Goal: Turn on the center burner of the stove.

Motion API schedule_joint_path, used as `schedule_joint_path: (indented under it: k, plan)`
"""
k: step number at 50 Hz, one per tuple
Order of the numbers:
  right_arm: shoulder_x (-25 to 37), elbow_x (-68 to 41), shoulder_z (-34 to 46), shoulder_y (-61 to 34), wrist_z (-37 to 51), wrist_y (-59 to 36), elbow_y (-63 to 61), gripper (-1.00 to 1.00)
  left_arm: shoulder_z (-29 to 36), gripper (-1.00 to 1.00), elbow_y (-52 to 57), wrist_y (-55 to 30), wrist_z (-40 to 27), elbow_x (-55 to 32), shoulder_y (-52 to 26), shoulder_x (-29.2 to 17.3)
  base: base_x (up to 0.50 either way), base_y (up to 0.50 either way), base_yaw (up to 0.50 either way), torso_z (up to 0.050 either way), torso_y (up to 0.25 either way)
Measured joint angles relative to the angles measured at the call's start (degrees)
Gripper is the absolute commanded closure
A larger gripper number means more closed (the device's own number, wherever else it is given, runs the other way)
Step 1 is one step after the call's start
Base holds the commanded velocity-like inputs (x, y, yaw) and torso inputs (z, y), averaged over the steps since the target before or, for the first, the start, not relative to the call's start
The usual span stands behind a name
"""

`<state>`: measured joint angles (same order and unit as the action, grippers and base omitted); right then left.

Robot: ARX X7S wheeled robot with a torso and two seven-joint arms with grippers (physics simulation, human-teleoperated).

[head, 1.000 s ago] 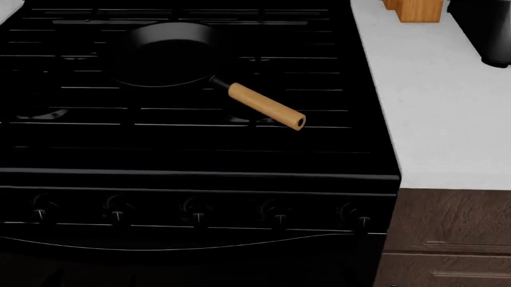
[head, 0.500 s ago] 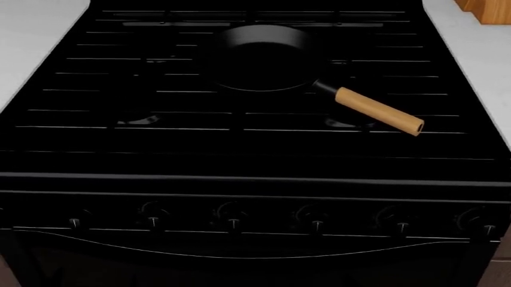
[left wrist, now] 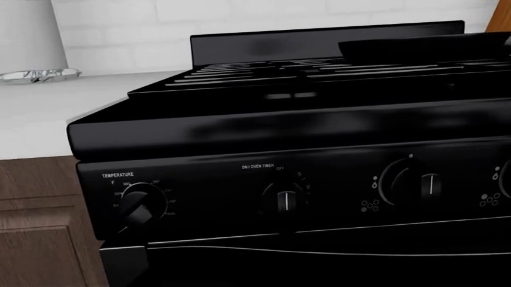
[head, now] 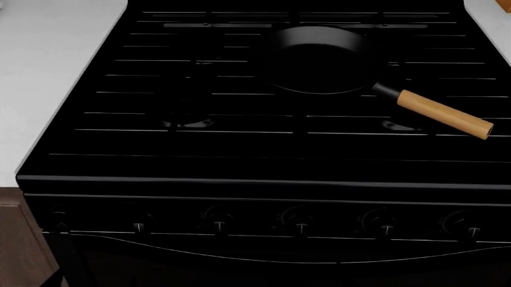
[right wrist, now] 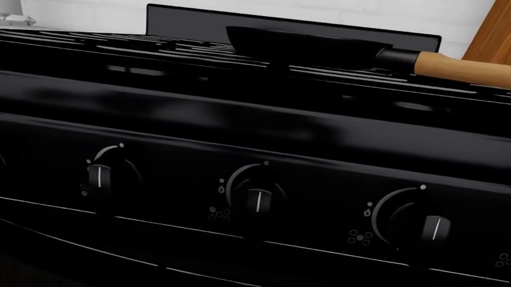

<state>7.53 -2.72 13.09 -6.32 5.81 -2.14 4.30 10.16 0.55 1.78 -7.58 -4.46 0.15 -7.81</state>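
Observation:
The stove (head: 239, 167) is glossy black and fills the head view, with bar grates on top and a front row of small knobs (head: 301, 227). A black frying pan (head: 319, 51) with a wooden handle (head: 443, 113) sits on the grates at the back right of centre. The left wrist view shows the stove's front panel (left wrist: 319, 125) with a temperature knob (left wrist: 142, 203), an oven timer knob (left wrist: 283, 200) and a burner knob (left wrist: 411, 182). The right wrist view shows three burner knobs (right wrist: 255, 191) and the pan (right wrist: 303, 45). Neither gripper shows in any view.
A white counter (head: 48, 72) lies left of the stove, above a brown wood cabinet (left wrist: 40, 227). A white roll on a shiny metal base stands on that counter by the white tiled wall. A wooden block (right wrist: 491, 36) stands behind the stove's right side.
The head view has swung left: the stove and pan have shifted right in the picture, the right counter has mostly left the view and the left counter has come in.

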Motion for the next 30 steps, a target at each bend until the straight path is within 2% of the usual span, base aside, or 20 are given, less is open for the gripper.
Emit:
schedule_joint_path:
  k: [30]
  plan:
    - [4.8, -1.7, -0.4, 0.5, 0.3, -9.8, -6.0, -1.00, 1.8, -1.00, 0.4, 0.5, -1.3, -1.1, -0.1, -1.2, 0.00, 0.00, 0.00, 0.000, 0.000]
